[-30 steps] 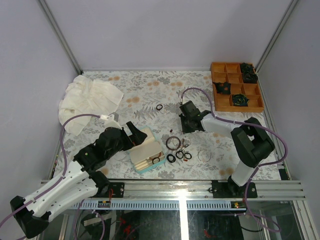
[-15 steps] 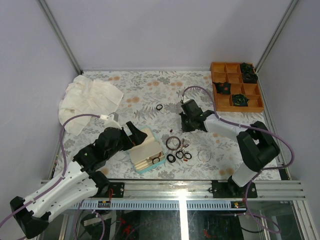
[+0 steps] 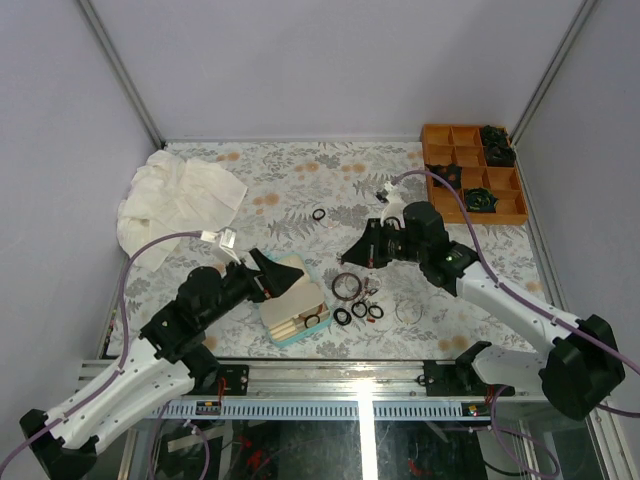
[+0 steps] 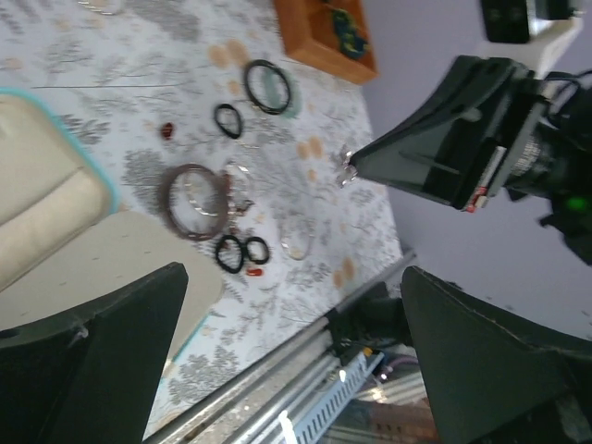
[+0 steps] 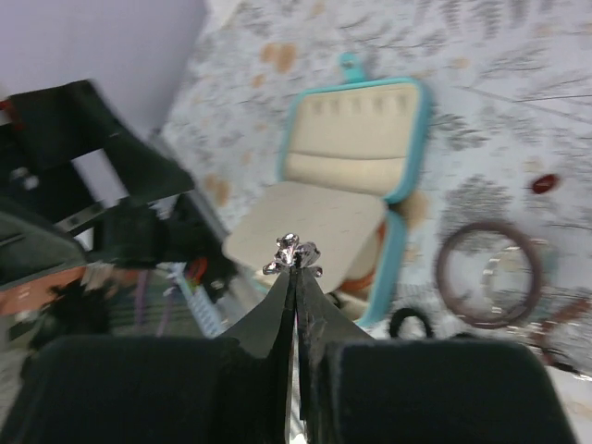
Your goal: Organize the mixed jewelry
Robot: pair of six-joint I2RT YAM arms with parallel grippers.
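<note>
Right gripper (image 5: 296, 270): tips pressed together, pinching a small silver piece (image 5: 293, 248); held up off the table, beside the brown bangle.
Left gripper (image 4: 291, 287): fingers spread wide with nothing between them, hovering at the left edge of the case.
Case (image 3: 295, 300): open, with a teal rim and cream padded lining in ridged rolls. A single black ring (image 3: 312, 321) lies in its near corner.
Loose jewelry: thin round brown bangle (image 3: 347, 286) just right of the case. A row of three black rings (image 3: 359, 311) is nearer than it, a clear bangle (image 3: 408, 310) farther right, and a lone black ring (image 3: 319, 214) apart toward the back.
Around: orange tray (image 3: 480, 217) of square compartments at the far right, dark clumps inside. A crumpled white cloth (image 3: 180, 195) lies far left.
Table (image 3: 300, 175): flat, with a flowered covering.
</note>
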